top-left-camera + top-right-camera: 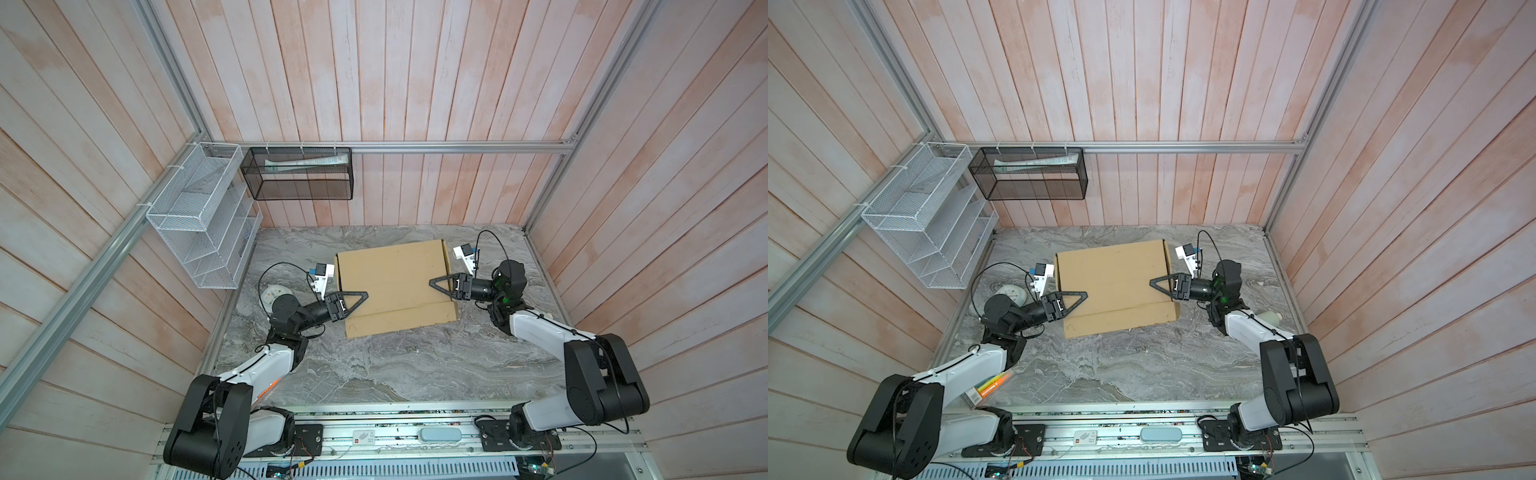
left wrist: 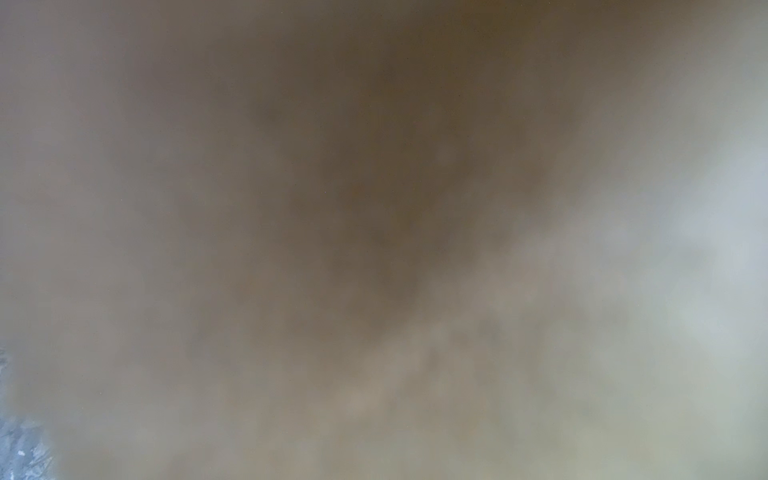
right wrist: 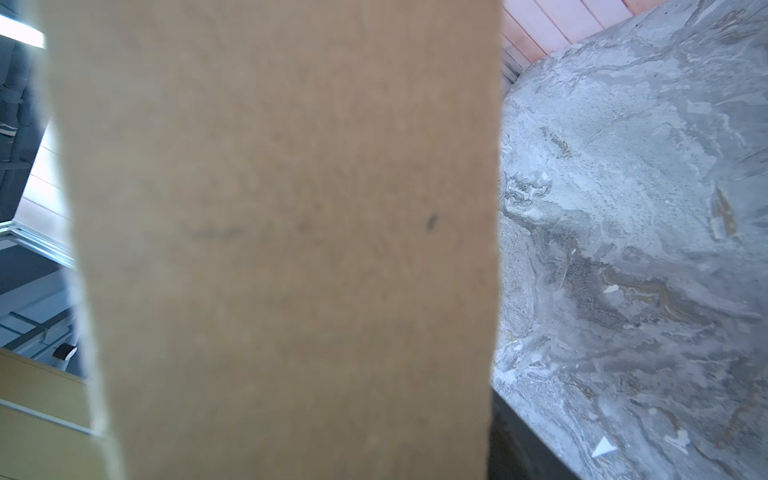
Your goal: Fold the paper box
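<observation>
1. Task item: the plain brown corrugated cardboard paper box (image 1: 395, 274) (image 1: 1115, 274) is raised above the grey marble-patterned tabletop (image 1: 374, 365) (image 1: 1100, 365), towards the rear centre in both top views. Its broad top panel faces up. A narrower band runs along the near edge, set off by a line across the full width.
2. Left gripper (image 1: 362, 296) (image 1: 1082, 296): this black gripper reaches in from the box's left side, near the front left corner. Its upper triangular finger lies over the top panel, tip pointing towards the middle of the box.
3. Left gripper state: only one finger shows from above, and it hides the other. The left wrist view is a brown blur with a sliver of tabletop at one corner. The jaws stand partly open; whether they hold the cardboard cannot be told.
4. Right gripper (image 1: 434, 283) (image 1: 1154, 283): it reaches in from the box's right side, its finger over the top panel and pointing inward. The two tips are well apart, with bare cardboard between them.
5. Right gripper state: only one finger is visible from above. The right wrist view shows only a flat cardboard panel (image 3: 282, 228) close to the lens, with the tabletop (image 3: 623, 208) beside it. Opening and hold cannot be told.
6. Surroundings: a white wire rack (image 1: 199, 216) and a black mesh basket (image 1: 297, 174) hang on the rear-left walls, well apart from the box.
</observation>
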You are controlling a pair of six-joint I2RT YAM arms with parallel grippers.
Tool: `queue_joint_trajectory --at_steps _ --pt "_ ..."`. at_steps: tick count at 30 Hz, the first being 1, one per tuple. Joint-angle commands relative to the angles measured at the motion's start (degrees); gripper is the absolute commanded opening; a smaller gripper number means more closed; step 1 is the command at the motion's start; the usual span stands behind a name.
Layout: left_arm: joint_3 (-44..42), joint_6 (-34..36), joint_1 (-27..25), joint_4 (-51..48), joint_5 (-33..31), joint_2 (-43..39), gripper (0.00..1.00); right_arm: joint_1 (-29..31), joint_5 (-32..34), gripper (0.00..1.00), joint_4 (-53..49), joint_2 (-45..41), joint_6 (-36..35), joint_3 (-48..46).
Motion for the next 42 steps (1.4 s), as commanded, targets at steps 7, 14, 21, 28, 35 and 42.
queue_joint_trajectory --at_steps 7,14,21,28,35,42 --pt "-0.2 -1.2 0.9 2.7 1.1 -0.2 0.43 -3.1 -2.0 0.75 0.1 -4.0 -1.1 -2.4" --pt "-0.8 -0.6 2.5 -4.7 0.5 -2.6 0.43 -6.6 -1.7 0.76 -5.3 -8.8 -6.3 -2.5" --pt "2.0 1.9 5.4 -18.8 0.8 -6.7 0.43 -9.0 7.2 0.76 -14.1 -14.7 -17.8 -4.2" --pt "1.7 1.0 8.1 -27.9 0.4 -8.7 0.42 -9.1 16.2 0.78 -13.2 -21.9 -24.4 -9.1" --pt "0.2 -2.5 8.3 -32.9 0.1 -11.0 0.42 -8.9 18.6 0.79 -12.8 -24.5 -27.7 -12.4" --pt "2.0 -2.4 8.4 -42.5 -0.7 -14.5 0.43 -7.5 23.2 0.78 -16.4 -26.0 -33.9 -12.5"
